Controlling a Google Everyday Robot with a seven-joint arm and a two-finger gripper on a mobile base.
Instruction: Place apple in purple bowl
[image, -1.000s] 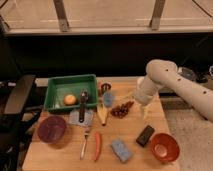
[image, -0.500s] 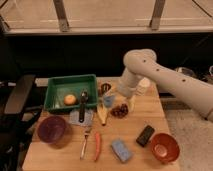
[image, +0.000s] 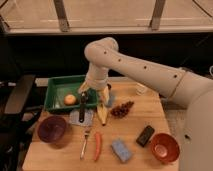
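Robot arm's claw (image: 95, 93), released and spread wide, hovers at green tray (image: 55, 85) right edge, near the apple (image: 70, 99) inside, prob. lining up a grab; purple bowl (image: 52, 129) waits front-left on surface (image: 135, 122).

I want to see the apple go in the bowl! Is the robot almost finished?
Not yet. Done: nothing so far; the apple sits in the green tray, and the purple bowl looks empty. In hand: the gripper hangs open over the tray's right edge, close to the apple, holding nothing. Left: grab the apple, carry it to the purple bowl and let go.
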